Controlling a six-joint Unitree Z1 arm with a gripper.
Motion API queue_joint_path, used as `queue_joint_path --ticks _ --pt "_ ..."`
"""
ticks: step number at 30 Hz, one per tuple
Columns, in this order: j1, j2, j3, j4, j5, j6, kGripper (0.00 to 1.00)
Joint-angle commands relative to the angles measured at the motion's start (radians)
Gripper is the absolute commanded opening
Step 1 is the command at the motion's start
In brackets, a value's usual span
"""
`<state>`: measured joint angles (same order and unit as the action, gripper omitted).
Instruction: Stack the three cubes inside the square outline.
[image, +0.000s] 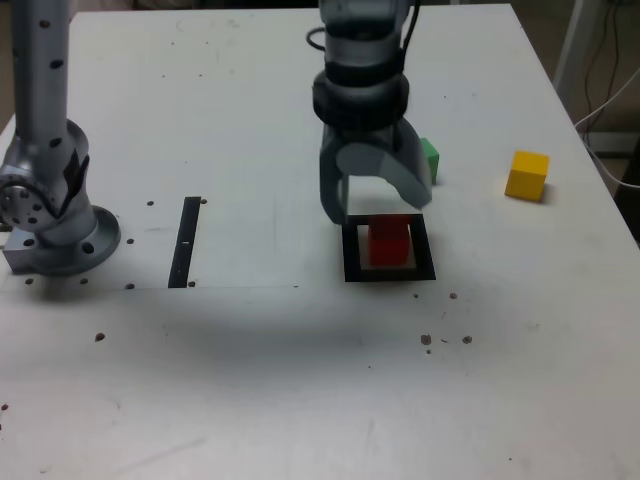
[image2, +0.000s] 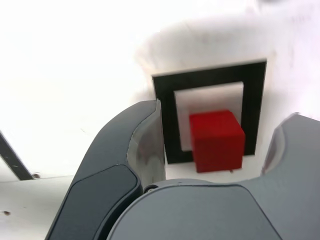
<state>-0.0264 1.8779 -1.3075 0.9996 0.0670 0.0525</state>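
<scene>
The red cube (image: 388, 243) (image2: 216, 140) rests inside the square outline (image: 351, 252) (image2: 167, 120), a black border around a white centre. My gripper (image: 375, 208) (image2: 215, 142) hangs open just above it, one finger (image2: 142, 145) on each side of the cube without touching it. The green cube (image: 430, 158) stands on the table behind the gripper, partly hidden by a finger. The yellow cube (image: 527, 175) stands alone towards the exterior view's right. Neither of those two shows in the wrist view.
A narrow black strip (image: 186, 241) (image2: 11, 160) lies on the white table (image: 250, 380) at the exterior view's left of the outline. The arm's grey base (image: 50, 215) stands at the far left. Cables hang beyond the table's right edge.
</scene>
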Motion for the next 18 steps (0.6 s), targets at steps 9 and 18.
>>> queue_joint_path --ticks 9,18 --pt "0.049 0.063 -0.239 0.175 0.044 0.094 0.99" --pt "0.071 0.196 -0.440 0.253 0.036 0.176 0.99"
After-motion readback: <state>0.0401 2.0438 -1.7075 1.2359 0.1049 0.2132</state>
